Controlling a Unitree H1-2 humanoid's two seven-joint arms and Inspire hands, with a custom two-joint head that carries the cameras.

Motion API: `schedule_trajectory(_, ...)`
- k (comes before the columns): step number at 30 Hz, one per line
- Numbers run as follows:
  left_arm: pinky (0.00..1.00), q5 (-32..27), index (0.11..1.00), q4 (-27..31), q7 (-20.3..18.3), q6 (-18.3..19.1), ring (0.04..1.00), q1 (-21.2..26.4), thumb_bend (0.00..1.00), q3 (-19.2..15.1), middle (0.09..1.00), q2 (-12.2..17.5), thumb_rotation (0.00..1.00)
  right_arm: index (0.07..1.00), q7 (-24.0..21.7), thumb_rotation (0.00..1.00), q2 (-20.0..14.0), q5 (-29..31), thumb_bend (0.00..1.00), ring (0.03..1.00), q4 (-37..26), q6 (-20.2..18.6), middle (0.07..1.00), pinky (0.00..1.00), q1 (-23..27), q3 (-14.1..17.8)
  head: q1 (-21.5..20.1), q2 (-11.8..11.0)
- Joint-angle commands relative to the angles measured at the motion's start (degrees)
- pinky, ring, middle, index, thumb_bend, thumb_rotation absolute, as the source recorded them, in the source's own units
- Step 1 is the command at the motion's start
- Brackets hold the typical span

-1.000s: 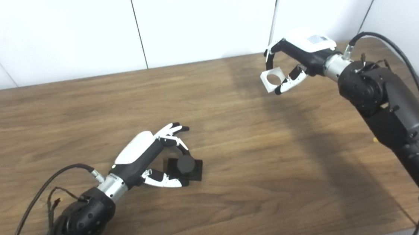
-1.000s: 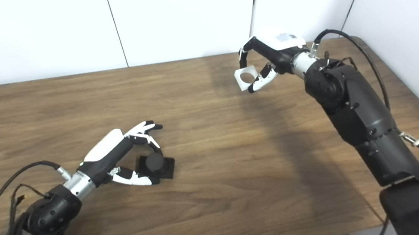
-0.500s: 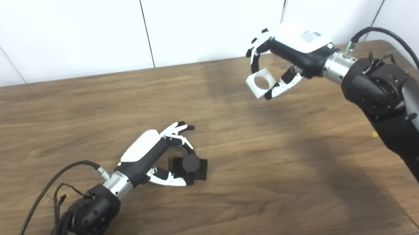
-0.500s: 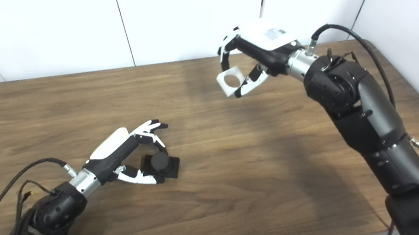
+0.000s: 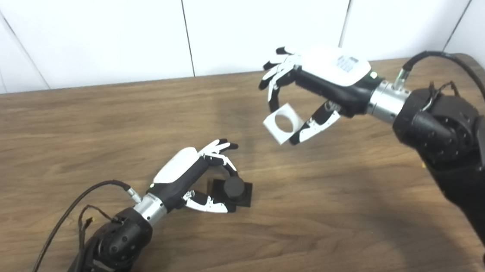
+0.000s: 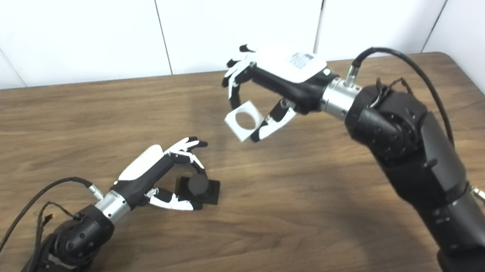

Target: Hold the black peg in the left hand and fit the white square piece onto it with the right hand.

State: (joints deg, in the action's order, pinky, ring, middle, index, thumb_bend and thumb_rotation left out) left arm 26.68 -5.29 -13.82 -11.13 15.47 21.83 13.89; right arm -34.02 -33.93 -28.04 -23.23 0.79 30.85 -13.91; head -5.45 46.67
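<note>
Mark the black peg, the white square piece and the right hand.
black peg (image 5: 235,187), left eye view, round top.
white square piece (image 5: 274,127), left eye view, face beside the hole.
right hand (image 6: 284,68), right eye view, white back.

Bright, even overhead light fills both views, washing the white wall panels (image 5: 104,21) near to blown-out. The wooden counter (image 5: 327,212) shows a soft, broad shadow running from 12 o'clock down toward 4 o'clock beneath the right arm, and a small dark one under the left robot hand (image 5: 187,179). The white shell of the right robot hand (image 5: 311,85) glares. Edges are slightly soft throughout; fine detail is smeared by compression
</note>
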Motion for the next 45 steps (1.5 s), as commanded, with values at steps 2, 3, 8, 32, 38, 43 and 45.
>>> schedule_trajectory(2,0.87,1.44,0.492,-1.58,-0.93,1.50,0.991,0.76,0.52,0.50,0.932,0.31,0.09,0.478,0.44,0.14,0.90,0.85,0.52,0.874,-2.24,0.60,0.757,0.98,1.41,0.58,0.08,0.12)
schedule_trajectory(3,0.87,1.49,0.492,-1.51,-0.96,1.69,0.990,0.80,0.52,0.50,0.933,0.25,0.09,0.478,0.28,0.14,1.33,0.72,0.52,0.871,-2.53,0.63,0.756,0.96,1.19,0.35,0.49,0.18)
schedule_trajectory(8,0.88,1.67,0.492,-1.16,-1.18,2.58,0.993,0.98,0.52,0.54,0.934,0.02,0.09,0.479,0.07,0.14,3.02,1.01,0.52,0.865,-3.40,1.10,0.754,0.93,0.17,-0.56,1.44,0.43)
schedule_trajectory(32,0.89,2.12,0.491,-0.44,-1.18,3.93,0.998,1.46,0.52,0.74,0.931,-0.72,0.09,0.481,-4.01,0.14,7.73,0.61,0.52,0.880,-4.22,0.11,0.764,0.95,-2.07,-4.88,4.65,1.46)
schedule_trajectory(38,0.89,2.32,0.492,-0.44,-1.13,4.07,0.994,1.48,0.52,0.85,0.929,-0.89,0.09,0.481,-3.94,0.14,8.48,0.39,0.52,0.882,-3.21,0.59,0.766,0.95,-2.76,-5.53,4.90,1.60)
schedule_trajectory(43,0.90,2.43,0.493,-0.11,-1.23,4.53,0.995,1.33,0.52,0.81,0.929,-0.99,0.09,0.481,-3.68,0.14,9.03,0.08,0.52,0.877,-2.47,1.20,0.766,0.95,-2.89,-5.59,4.95,1.63)
schedule_trajectory(45,0.91,2.35,0.493,0.05,-1.26,4.80,0.995,1.26,0.52,0.79,0.928,-1.05,0.09,0.481,-3.63,0.14,9.24,-0.13,0.52,0.878,-2.27,1.35,0.766,0.95,-2.87,-5.72,5.03,1.79)
